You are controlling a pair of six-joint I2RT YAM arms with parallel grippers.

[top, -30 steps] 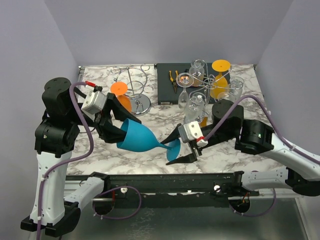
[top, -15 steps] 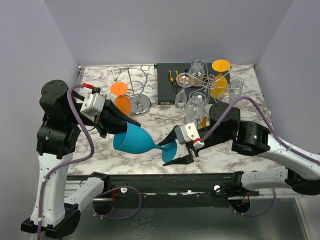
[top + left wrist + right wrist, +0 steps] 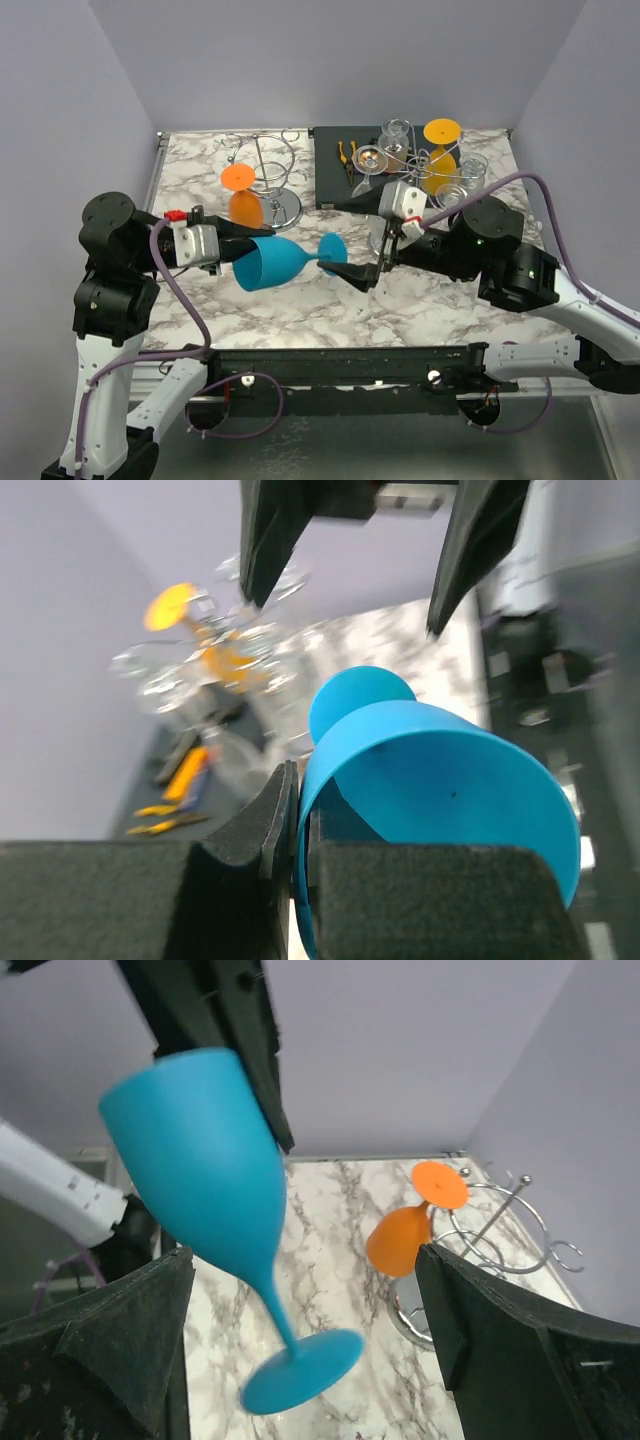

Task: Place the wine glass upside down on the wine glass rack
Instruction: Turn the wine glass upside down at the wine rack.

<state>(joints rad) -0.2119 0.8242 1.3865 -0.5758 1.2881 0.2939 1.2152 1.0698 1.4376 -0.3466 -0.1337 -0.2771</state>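
Shows a blue glass (image 3: 285,262) on its side in mid-air above the marble table (image 3: 430,300), at the centre of the overhead frame, bowl to the left and foot to the right. Has the left gripper (image 3: 297,830) pinched shut on the rim, one finger inside the bowl and one outside. Has the right gripper (image 3: 302,1290) spread wide and holding nothing, with stem and foot between its fingers and clear gaps on both sides; also shows, upper left, a wire rack (image 3: 268,165) with an orange glass (image 3: 245,208).
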